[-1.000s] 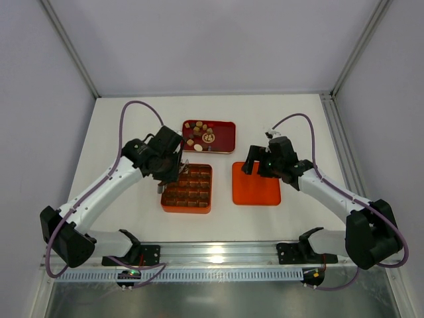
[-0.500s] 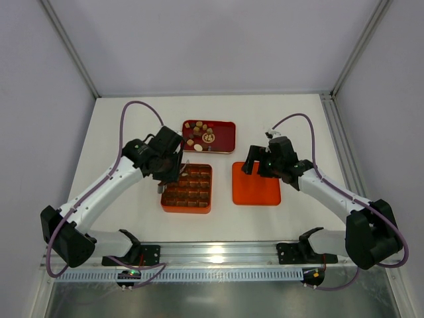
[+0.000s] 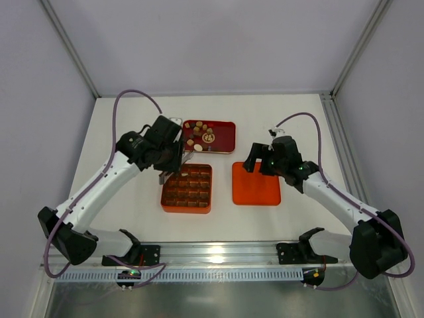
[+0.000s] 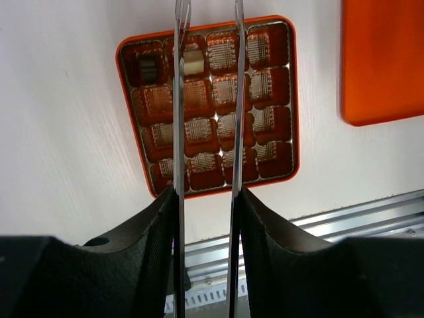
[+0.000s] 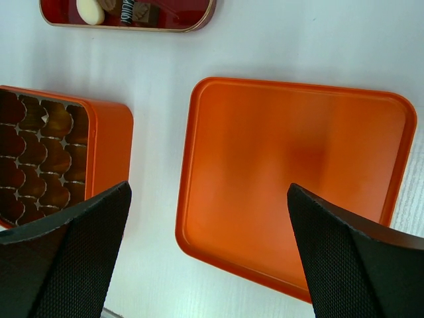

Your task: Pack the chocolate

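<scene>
Overhead, the left gripper (image 4: 209, 10) hung above the orange box (image 4: 271, 99). Its two thin metal fingers (image 4: 178, 132) ran parallel with a narrow gap between them, and nothing was held in that gap. Two pieces of the chocolate already sat in the box's grid. A dark piece (image 4: 147, 66) lay in the corner compartment of the row at the top of the left wrist view. A cream piece (image 4: 193, 64) lay in the compartment next to it, partly behind one finger.

More chocolate (image 3: 200, 136) lay loose in the red tray (image 3: 225, 136), which stood on the white table (image 3: 132, 119) just beyond the box. The orange lid (image 3: 256, 189) lay flat beside the box, on its right and apart from it. The right gripper (image 5: 209, 189) hovered over the lid with its black fingers (image 5: 73, 252) spread wide and gripping nothing.
</scene>
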